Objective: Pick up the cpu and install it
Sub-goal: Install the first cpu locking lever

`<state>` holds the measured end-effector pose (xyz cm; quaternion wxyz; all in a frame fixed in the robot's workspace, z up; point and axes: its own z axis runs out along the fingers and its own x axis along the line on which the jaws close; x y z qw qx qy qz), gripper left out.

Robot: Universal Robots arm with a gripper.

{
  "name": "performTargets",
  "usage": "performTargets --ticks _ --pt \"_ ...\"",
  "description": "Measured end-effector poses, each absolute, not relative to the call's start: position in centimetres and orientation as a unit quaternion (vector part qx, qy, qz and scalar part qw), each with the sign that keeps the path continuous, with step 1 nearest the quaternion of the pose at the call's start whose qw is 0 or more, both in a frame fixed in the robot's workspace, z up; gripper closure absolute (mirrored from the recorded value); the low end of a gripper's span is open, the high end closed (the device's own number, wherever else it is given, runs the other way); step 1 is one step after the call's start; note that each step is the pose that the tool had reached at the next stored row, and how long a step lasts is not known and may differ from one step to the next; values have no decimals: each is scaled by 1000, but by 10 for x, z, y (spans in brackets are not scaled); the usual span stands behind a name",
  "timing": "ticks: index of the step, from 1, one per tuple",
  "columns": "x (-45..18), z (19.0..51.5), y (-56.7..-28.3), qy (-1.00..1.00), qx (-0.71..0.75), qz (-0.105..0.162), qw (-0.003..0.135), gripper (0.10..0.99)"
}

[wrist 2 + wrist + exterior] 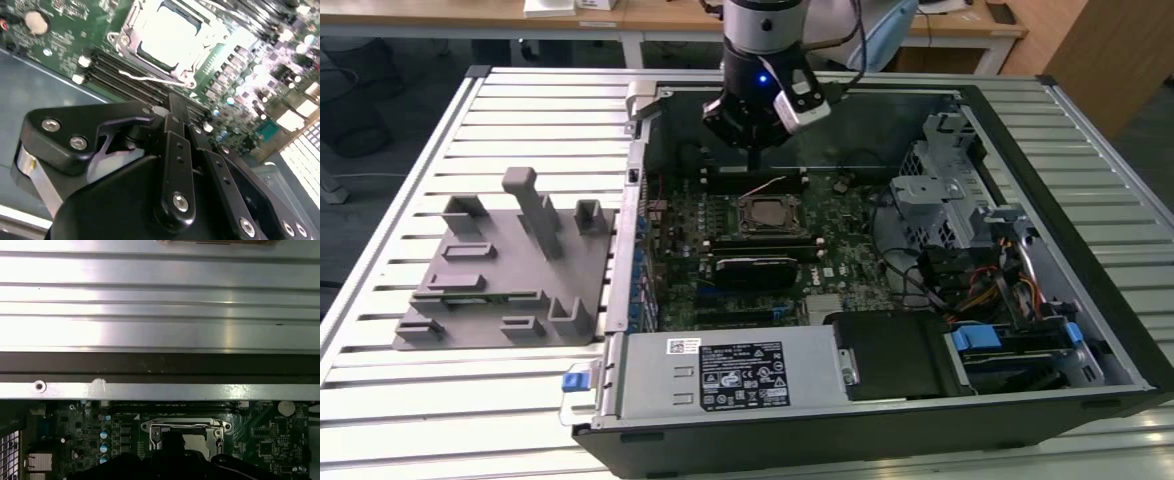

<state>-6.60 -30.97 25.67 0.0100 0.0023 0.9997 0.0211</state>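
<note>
The cpu (167, 35) appears as a pale square lying flat inside the metal socket frame (131, 46) on the green motherboard (720, 215). In the exterior view the socket (767, 213) sits mid-board. My gripper (754, 158) hangs a short way above the board, just behind the socket toward the case's back wall. Its black fingers (178, 112) stand together, shut, with nothing visible between them. In the first wrist view the gripper (173, 442) covers part of the socket (186, 429).
The open computer case (1107, 330) lies on a slatted metal table (400, 420). A grey plastic fixture (507, 265) with upright blocks stands at the exterior view's left. Drive cages and cables (961, 240) crowd the case's right side. A power supply (720, 375) lies along the front.
</note>
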Motion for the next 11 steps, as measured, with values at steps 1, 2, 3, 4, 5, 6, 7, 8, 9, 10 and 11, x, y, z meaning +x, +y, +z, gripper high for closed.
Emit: performTargets --ticks 1,2,3,4,5,6,7,8,9,10,11 --pt "-66 256 -310 1000 2 25 10 980" --pt "-65 256 -310 999 2 32 10 980" --pt "-65 254 -312 999 3 48 10 980" --pt "-65 254 -313 999 3 48 10 980" --pt "-65 253 -313 999 3 48 10 980" --pt "-65 252 -314 999 3 48 10 980" --pt "-65 250 -314 999 3 48 10 980" --pt "-64 249 -314 999 3 48 10 980" --pt "-63 248 -314 999 3 48 10 980" --pt "-62 247 -314 999 2 48 10 980" --pt "-61 246 -314 999 1 48 10 980"
